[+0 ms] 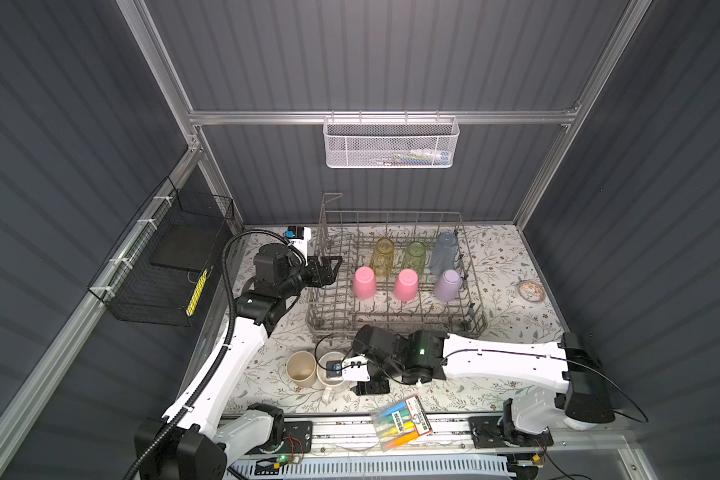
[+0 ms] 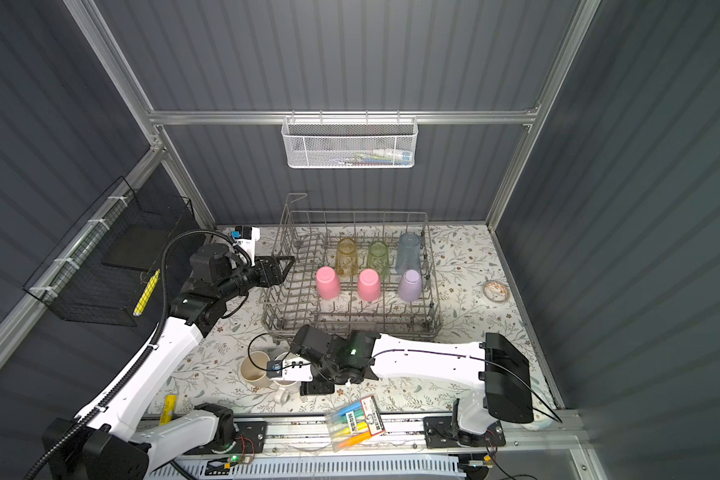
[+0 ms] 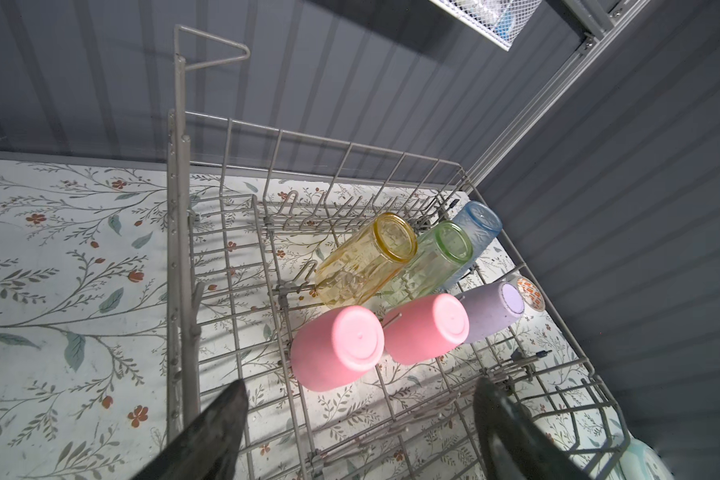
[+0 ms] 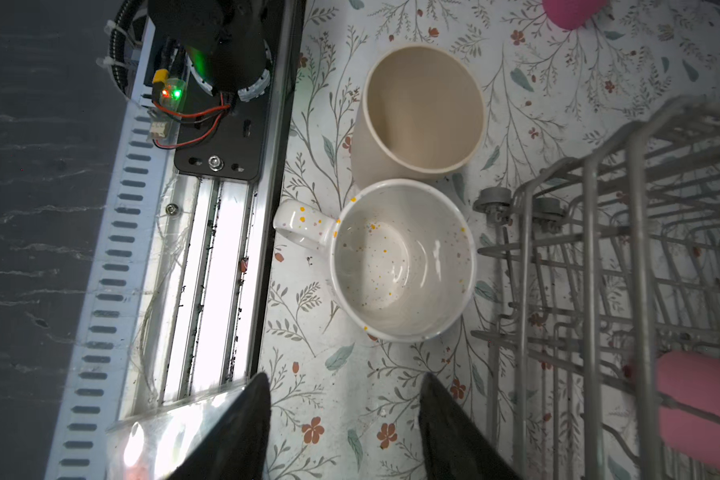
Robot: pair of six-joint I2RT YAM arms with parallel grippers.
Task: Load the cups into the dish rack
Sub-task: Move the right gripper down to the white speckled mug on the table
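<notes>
Floral matting covers the bench inside grey ribbed walls. Over it the right gripper [image 4: 345, 382] hangs with jaws parted and nothing between them. In both top views the cream speckled mug [image 4: 404, 257] lies at its 9 o'clock, ahead of the fingertips and not yet between them. It stands upright, mouth up, with its handle pointing to 6 o'clock, so the handle-to-bowl axis runs across the gripper's line of approach. Just beyond, again at 9 o'clock, the beige tumbler [image 4: 422, 108] crowds the mug; whether they touch I cannot tell. At 12 o'clock from both, the dish rack [image 4: 636, 249] holds 6 inverted cups [image 1: 406, 284]. The left gripper [image 1: 334, 266], open and empty, hovers at the rack's 9 o'clock side, farther off. Being nearer, the right arm likely picks the mug next.
</notes>
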